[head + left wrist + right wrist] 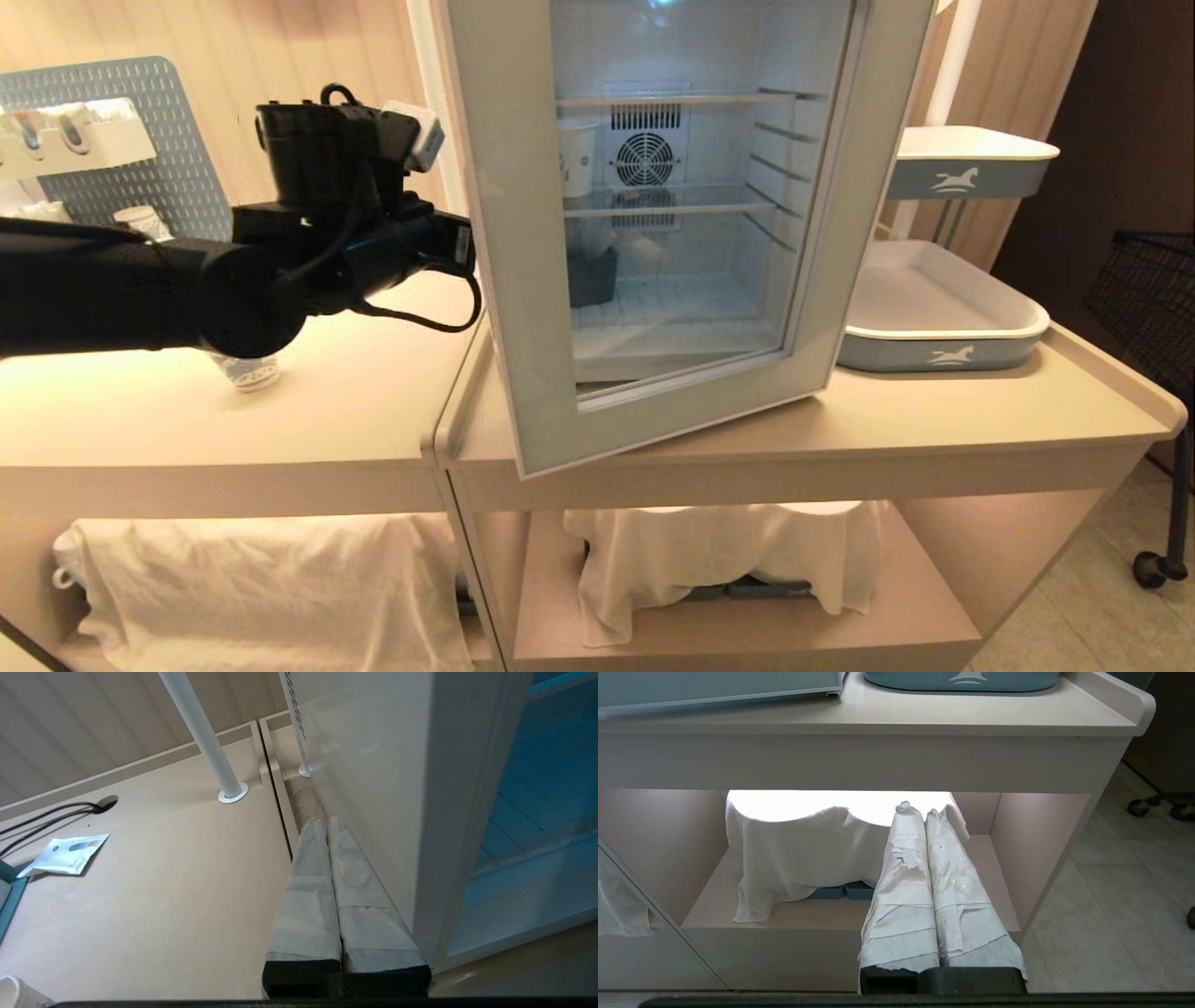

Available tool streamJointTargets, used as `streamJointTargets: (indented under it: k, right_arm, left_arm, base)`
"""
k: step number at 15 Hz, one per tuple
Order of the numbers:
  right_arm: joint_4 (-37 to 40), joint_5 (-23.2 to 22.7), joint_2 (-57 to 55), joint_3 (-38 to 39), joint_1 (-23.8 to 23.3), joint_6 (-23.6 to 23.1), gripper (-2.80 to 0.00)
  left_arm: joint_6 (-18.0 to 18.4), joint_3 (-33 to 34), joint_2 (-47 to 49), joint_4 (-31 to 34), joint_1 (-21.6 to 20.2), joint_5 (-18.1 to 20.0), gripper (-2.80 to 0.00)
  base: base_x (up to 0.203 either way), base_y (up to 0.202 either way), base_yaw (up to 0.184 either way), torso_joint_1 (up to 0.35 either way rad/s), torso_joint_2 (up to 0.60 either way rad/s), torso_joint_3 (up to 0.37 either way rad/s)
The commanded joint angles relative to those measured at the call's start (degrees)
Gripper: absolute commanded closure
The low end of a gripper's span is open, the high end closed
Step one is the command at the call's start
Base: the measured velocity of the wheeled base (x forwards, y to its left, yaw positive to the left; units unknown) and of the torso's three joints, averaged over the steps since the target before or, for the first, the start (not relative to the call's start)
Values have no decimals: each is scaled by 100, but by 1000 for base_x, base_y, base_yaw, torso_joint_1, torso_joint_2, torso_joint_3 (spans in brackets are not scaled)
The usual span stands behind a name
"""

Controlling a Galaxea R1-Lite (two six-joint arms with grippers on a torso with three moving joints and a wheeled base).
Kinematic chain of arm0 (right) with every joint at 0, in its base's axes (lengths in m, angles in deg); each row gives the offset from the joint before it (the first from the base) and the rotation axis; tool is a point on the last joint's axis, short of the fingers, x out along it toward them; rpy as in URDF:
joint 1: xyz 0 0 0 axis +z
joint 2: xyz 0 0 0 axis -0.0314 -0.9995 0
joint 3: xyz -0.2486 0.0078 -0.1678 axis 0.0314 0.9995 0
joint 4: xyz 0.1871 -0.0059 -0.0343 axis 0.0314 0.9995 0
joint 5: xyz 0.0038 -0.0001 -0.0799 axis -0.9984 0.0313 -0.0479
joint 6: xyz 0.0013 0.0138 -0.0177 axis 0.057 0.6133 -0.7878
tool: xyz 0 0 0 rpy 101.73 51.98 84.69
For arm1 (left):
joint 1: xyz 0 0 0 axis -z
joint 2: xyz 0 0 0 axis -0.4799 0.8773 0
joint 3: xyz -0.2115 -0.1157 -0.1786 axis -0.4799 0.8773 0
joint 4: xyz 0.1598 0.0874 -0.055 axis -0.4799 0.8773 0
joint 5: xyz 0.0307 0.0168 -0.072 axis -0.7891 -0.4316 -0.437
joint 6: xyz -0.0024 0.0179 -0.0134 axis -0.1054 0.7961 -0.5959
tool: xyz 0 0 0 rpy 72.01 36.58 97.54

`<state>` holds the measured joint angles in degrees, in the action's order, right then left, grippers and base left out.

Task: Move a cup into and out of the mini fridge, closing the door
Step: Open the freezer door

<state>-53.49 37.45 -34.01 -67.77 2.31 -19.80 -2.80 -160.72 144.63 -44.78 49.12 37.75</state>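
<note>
Pegboard (177,140): pale blue perforated panel at the far left against the wall, with a white holder fixed to it
Left arm: black, reaching in from the left across the left counter (355,411), wrist level with the fridge's lower shelves
Left gripper (327,823): wrapped fingers (308,896) pressed together, holding nothing; tips aimed nearly level toward the seam between the two counters, just beside the outer white side wall of the mini fridge (672,177) and behind the door's free edge
Cup on left counter (245,371): small white paper cup with blue print, standing on the counter under the left forearm, mostly hidden by it; apart from the gripper
White packet (65,854): lying flat on the left counter, near a black cable
White pole (205,742): upright, footed on the left counter close to the seam
Door (523,280): glass panel with a wide grey-blue frame, swung partly open, its lower corner over the counter's front edge
Fridge interior: lit, thin shelves, round rear fan; a white cup with blue markings (579,159) on a middle shelf at the left, seen through the glass; which print it bears I cannot tell
Trays (943,327): two white and blue trays right of the fridge, one raised above the other
White cloths (728,560): draped on the lower shelves
Right gripper (920,809): parked low before the right counter's lower shelf, wrapped fingers pressed together, empty
</note>
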Motion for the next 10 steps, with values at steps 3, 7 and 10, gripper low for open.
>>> streamJointTargets:
  k: [3, 7, 10]
  right_arm:
    - [0, -4, 9, 0, 2, 0, 0]
    - [0, -4, 9, 0, 2, -8, 0]
    - [0, -4, 0, 0, 2, -8, 0]
  left_arm:
    - [-37, -68, 44, -23, 493, -63, 0]
    - [-569, -37, -271, 41, 783, 65, 0]
    - [-861, 44, -658, 80, 1068, 366, 0]
  base:
    - [0, 0, 0, 0, 0, 0]
    - [0, 0, 0, 0, 0, 0]
    - [0, 0, 0, 0, 0, 0]
